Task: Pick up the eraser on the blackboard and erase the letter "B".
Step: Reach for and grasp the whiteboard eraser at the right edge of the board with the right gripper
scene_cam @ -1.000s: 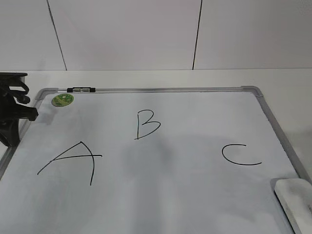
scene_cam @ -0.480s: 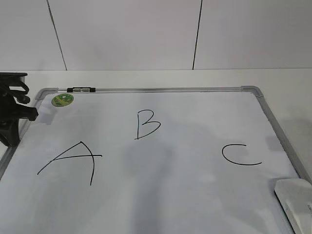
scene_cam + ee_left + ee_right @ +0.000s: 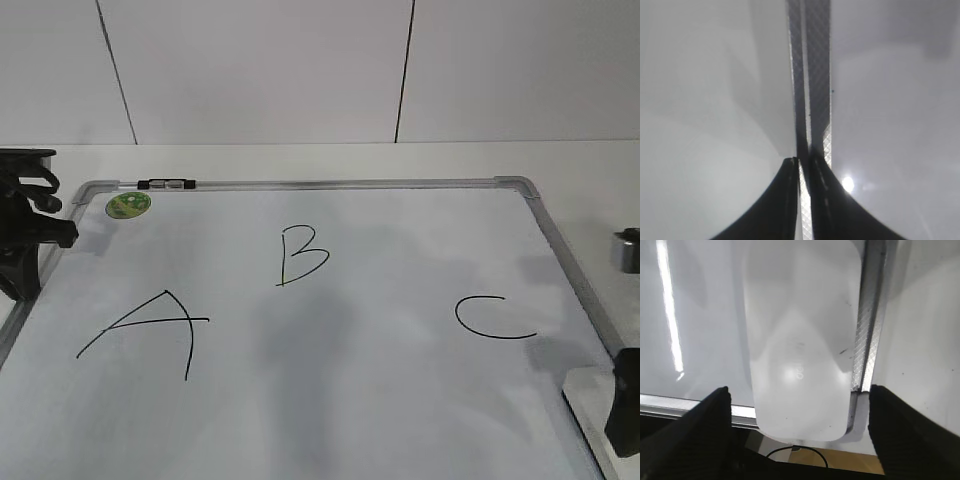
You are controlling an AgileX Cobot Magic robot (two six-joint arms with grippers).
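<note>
The blackboard [image 3: 400,410] lies flat, white with a silver frame. The letter "B" [image 3: 302,255] is drawn thin and black at its upper middle. The white eraser [image 3: 588,395] lies at the board's near right corner and fills the right wrist view [image 3: 800,330]. My right gripper [image 3: 799,402] is open, one dark finger on each side of the eraser's near end, not touching it. In the exterior view one of its fingers [image 3: 625,405] covers part of the eraser. My left gripper [image 3: 22,235] rests at the board's left edge, shut, above the frame strip [image 3: 817,75].
A wide black "A" [image 3: 150,330] is at the left and a "C" [image 3: 490,318] at the right. A green sticker [image 3: 128,205] and a small black-and-silver clip [image 3: 167,184] are at the far left corner. A white wall stands behind the table.
My right gripper has come into the exterior view at the lower right and now covers part of the eraser. The left arm and the eraser have not moved.
</note>
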